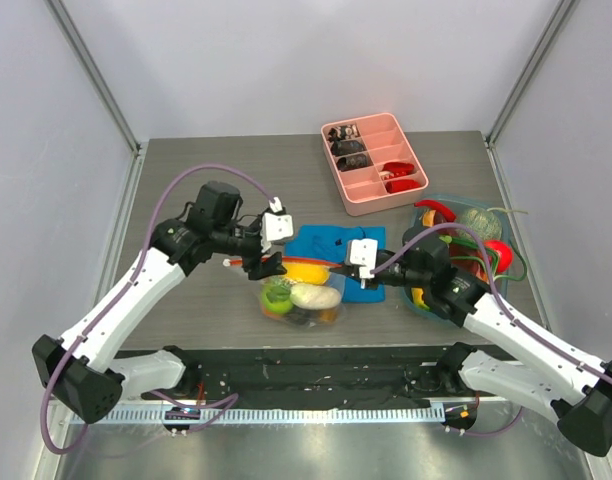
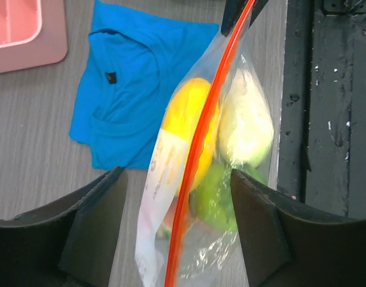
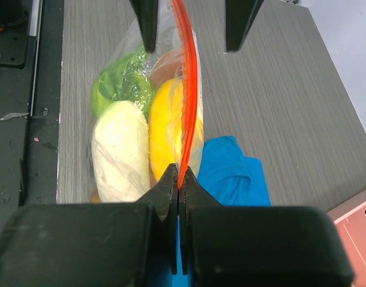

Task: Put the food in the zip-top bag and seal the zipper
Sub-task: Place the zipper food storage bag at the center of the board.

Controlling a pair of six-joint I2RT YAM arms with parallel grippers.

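The clear zip-top bag (image 1: 301, 295) hangs between my two grippers, low over the table's near middle. It holds food: a yellow piece (image 1: 306, 272), a white piece (image 1: 316, 296) and a green piece (image 1: 278, 295). The orange-red zipper (image 1: 301, 264) runs along its top edge. My right gripper (image 1: 344, 268) is shut on the zipper's right end, as the right wrist view (image 3: 179, 179) shows. My left gripper (image 1: 266, 266) is wide open, its fingers either side of the zipper (image 2: 189, 197) near the left end, not touching it (image 2: 174, 176).
A folded blue cloth (image 1: 331, 245) lies just behind the bag. A pink divided tray (image 1: 376, 165) with small dark and red pieces stands at the back. A clear bluish bin (image 1: 456, 197) with more toy food sits at the right. The table's black near edge (image 2: 326, 119) is close.
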